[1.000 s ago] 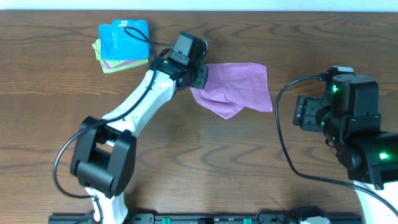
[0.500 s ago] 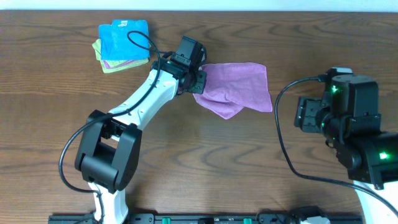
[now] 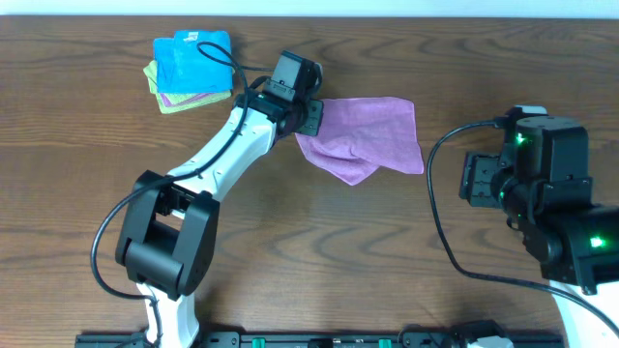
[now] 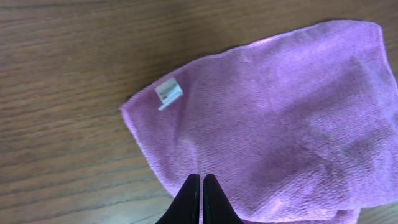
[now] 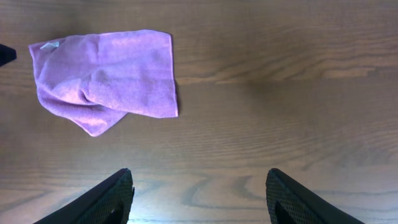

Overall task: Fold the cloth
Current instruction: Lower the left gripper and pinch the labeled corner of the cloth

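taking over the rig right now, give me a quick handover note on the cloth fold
Left pincer: shut above the purple-lilac microfibre cloth, apparently empty.
Right pincer: open, above the bare wooden table, apart from the cloth.
Cloth: mid-table, rumpled, one side bunched on itself. Its small white tag sits at the corner near the left pincer.
Done: no grasp and no clean fold yet.
Left: probably grasp an edge, carry it across to the opposite edge, then flatten.

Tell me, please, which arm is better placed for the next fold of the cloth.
Probably left: the left gripper is shut just above the cloth, while the right gripper hangs open, apart from it.
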Tool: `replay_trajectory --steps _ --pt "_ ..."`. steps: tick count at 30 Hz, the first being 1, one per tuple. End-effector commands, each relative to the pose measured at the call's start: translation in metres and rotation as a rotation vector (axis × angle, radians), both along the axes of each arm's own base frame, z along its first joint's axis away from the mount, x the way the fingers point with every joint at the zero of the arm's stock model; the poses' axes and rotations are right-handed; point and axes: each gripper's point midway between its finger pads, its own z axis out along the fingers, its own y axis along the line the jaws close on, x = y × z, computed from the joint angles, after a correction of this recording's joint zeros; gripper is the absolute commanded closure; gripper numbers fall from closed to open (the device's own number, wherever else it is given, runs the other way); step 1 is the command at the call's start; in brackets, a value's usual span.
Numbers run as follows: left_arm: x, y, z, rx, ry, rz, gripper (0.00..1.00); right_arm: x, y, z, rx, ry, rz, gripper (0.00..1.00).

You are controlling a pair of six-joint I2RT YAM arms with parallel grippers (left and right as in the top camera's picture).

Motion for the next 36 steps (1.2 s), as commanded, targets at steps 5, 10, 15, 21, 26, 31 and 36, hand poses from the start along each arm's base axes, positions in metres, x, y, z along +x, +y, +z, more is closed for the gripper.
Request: replay_trajectory --steps 5,10,15,21,26,31,36 --pt "0.016 0.005 -0.009 0.026 -0.007 -0.017 0.94 -0.001 0.001 0.000 0.010 0.001 0.014 0.37" --pt "0.016 -0.002 -0.028 0.025 0.040 -0.045 0.95 -0.001 0.001 0.000 0.010 0.001 0.014 0.37" --pt "0.024 -0.006 -0.038 0.047 0.084 -0.062 0.94 -0.002 0.001 0.000 0.010 0.002 0.014 0.37" --pt "0.035 -0.006 -0.033 0.061 0.062 -0.046 0.94 -0.003 0.002 -0.001 0.012 0.009 0.017 0.37" --pt "0.034 0.000 -0.046 0.081 0.088 -0.037 0.94 -0.003 0.002 -0.001 0.013 0.008 0.017 0.36" --pt "0.028 0.003 -0.057 0.101 0.123 -0.039 0.95 -0.003 0.002 -0.001 0.015 0.008 0.019 0.36" --pt "0.026 0.005 -0.062 0.120 0.134 -0.045 0.94 -0.003 0.002 -0.001 0.015 0.008 0.019 0.36"
